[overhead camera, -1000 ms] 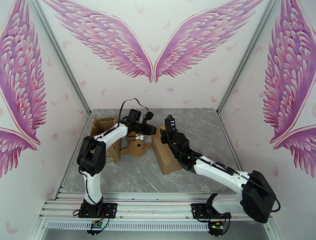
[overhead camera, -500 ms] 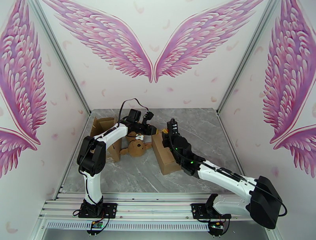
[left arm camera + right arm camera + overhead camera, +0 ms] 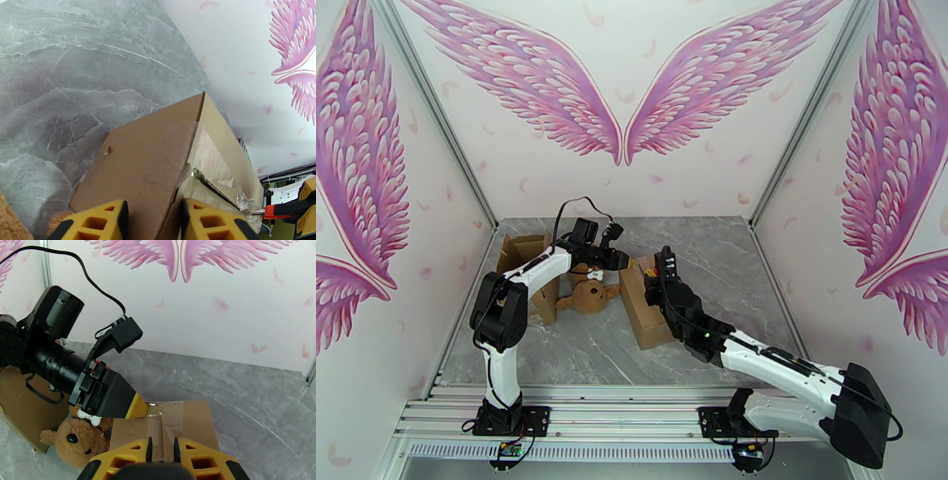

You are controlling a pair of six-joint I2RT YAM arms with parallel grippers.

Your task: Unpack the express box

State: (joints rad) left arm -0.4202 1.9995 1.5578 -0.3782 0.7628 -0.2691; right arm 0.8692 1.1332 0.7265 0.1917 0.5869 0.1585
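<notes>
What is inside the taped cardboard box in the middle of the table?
The contents are hidden: the taped box has its flaps shut. Clear tape runs over its top; along one edge it is torn and crumpled, but that gap shows nothing inside.

From the top view I see the box (image 3: 640, 312) mid-frame on the table (image 3: 577, 347), a teddy bear (image 3: 589, 294) just left of it, and a second box (image 3: 520, 251) farther left.
</notes>
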